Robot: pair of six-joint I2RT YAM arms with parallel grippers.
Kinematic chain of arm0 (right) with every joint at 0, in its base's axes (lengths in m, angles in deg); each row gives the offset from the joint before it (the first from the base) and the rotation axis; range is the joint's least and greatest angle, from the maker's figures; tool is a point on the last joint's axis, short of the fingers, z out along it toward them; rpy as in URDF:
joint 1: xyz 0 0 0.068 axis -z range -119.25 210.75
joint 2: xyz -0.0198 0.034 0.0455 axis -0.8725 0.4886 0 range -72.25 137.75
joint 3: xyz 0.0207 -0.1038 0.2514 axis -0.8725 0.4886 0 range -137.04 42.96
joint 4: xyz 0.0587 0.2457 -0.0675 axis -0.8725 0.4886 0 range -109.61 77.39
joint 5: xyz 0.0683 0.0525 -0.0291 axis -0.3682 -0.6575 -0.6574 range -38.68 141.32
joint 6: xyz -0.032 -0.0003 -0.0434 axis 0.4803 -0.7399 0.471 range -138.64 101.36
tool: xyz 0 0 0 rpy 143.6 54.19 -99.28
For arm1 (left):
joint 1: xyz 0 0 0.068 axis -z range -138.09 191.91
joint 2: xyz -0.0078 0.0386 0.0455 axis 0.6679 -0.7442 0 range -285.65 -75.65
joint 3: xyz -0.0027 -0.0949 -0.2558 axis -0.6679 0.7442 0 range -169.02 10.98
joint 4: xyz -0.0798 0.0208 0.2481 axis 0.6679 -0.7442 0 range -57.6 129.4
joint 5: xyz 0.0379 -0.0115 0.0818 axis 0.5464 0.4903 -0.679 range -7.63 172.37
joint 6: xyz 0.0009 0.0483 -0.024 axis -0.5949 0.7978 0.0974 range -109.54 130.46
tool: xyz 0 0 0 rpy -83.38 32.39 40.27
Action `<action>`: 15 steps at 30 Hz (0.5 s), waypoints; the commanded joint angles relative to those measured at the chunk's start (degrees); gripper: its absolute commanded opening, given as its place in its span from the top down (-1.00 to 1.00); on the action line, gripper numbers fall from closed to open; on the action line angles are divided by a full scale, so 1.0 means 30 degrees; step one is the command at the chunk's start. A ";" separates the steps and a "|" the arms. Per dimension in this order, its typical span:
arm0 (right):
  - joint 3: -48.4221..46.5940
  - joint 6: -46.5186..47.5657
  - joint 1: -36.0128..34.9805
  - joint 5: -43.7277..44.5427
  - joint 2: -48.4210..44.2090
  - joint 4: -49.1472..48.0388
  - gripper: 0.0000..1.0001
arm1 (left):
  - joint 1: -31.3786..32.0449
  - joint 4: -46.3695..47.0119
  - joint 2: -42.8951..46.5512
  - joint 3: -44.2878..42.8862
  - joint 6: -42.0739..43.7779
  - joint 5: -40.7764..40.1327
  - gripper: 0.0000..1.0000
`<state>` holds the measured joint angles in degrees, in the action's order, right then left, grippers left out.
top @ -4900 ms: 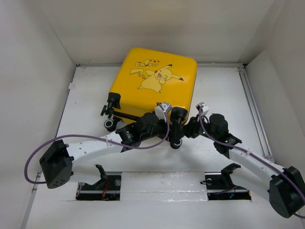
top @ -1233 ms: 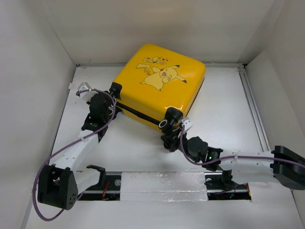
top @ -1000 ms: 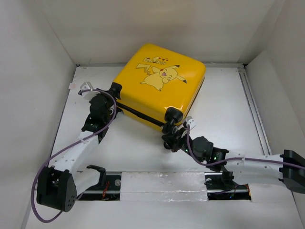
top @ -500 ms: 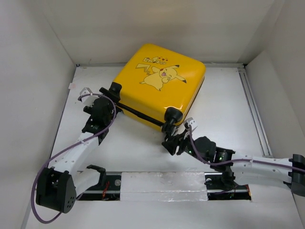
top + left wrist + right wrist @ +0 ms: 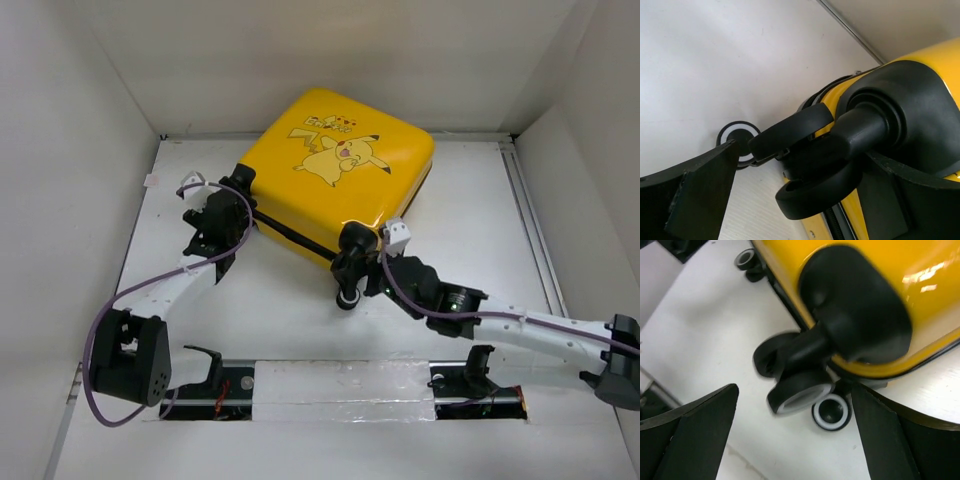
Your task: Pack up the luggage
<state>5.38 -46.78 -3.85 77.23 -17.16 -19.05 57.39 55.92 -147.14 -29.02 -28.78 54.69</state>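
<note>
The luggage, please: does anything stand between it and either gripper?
Nothing visible does. The open left gripper and the open right gripper each sit right at a caster wheel on the near edge of the luggage.

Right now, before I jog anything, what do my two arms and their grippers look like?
The left arm and right arm have white links with chunky black joint housings. A purple cable trails along each. The left gripper and right gripper are black, each with a small white tag and flat, matte-black wedge fingers.
</note>
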 commanded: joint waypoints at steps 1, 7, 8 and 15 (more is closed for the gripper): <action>-0.1796 0.0562 0.0644 0.0593 0.1818 0.0403 -1.00 | 0.0258 0.0677 0.0182 -0.0406 -0.0042 0.1638 -0.69; -0.3262 0.0301 0.0996 0.1085 0.4600 -0.0537 -1.00 | 0.0901 0.1439 0.2292 0.1061 -0.0981 0.1876 -0.62; -0.3263 0.0095 0.1170 0.1437 0.4808 -0.0537 -1.00 | 0.1077 0.1265 0.2730 0.1293 -0.0981 0.1874 -0.65; -0.1743 -0.0669 0.1989 0.2552 0.3760 -0.1270 0.54 | 0.1078 0.0560 0.4752 0.1647 -0.0954 0.3016 -0.99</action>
<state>-1.18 -48.10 -1.03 78.30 -3.04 -19.77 60.23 56.27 -136.03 -24.98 -31.52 60.70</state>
